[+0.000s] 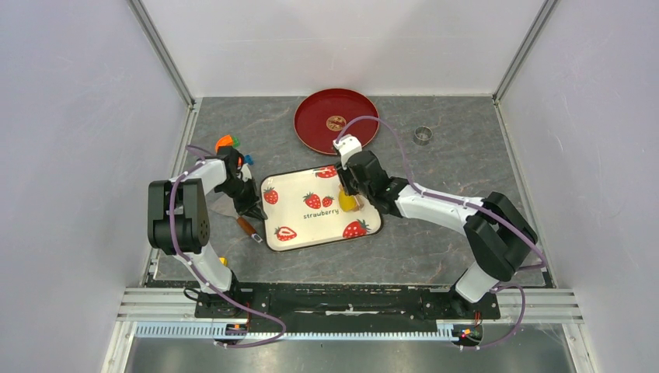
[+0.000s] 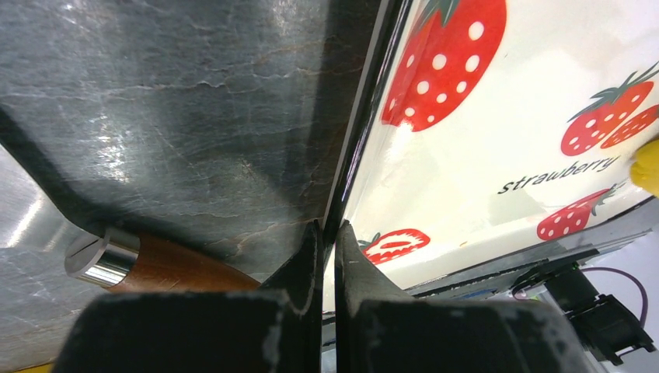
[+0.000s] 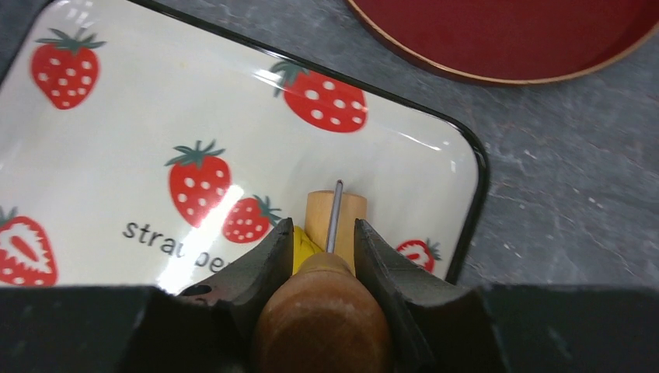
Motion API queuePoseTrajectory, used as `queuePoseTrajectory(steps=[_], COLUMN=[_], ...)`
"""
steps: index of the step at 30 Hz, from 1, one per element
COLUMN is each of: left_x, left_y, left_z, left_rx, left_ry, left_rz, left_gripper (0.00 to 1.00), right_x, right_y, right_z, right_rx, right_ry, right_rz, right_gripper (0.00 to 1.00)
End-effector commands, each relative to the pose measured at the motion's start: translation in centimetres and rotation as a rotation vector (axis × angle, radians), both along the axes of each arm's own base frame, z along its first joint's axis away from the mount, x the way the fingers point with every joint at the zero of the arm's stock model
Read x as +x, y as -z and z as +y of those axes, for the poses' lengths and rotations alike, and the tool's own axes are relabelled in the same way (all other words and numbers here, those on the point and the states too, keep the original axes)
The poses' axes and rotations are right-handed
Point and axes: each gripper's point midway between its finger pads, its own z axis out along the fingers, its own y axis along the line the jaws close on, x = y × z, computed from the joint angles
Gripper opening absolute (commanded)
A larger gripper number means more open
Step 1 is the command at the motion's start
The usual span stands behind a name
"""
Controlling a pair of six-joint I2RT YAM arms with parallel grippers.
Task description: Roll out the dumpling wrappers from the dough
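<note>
Gold design (image 1: pixel 336 122): small round disc printed on the red plate (image 1: pixel 311 132) at the far side of the table (image 1: pixel 458 163), well apart from the right gripper (image 3: pixel 322 231) and beyond it, with neither arm touching it. Jaws of the right gripper stand partly closed, clamped on the handle of a wooden roller (image 3: pixel 322 318) whose head sits next to a yellow dough lump (image 1: pixel 349 203) on the strawberry tray (image 1: pixel 326 230). Fingers of the left gripper (image 2: pixel 329 227) are pressed together on the tray's left rim, beside a wood-handled tool (image 2: pixel 155 268).
</note>
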Motion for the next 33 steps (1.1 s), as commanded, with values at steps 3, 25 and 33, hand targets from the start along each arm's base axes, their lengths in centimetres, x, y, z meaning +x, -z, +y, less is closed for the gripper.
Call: queuePoseTrajectory(steps=[3, 25, 33], left_x=[-0.9, -1.0, -1.0], left_y=[1.8, 2.1, 1.9], left_z=[3.7, 3.5, 3.3], left_rx=[0.204, 0.187, 0.175], left_ry=[0.039, 0.058, 0.059], left_rz=[0.033, 0.042, 0.035], left_gripper=[0.02, 0.02, 0.02], right_x=[-4.2, -4.0, -3.8], right_y=[7.0, -0.7, -3.1], right_z=[-9.0, 2.2, 0.6], right_rx=[-0.401, -0.218, -0.132], right_ry=[0.085, -0.161, -0.089], right_rz=[0.242, 0.136, 0.07], right_gripper=[0.0, 0.0, 0.0])
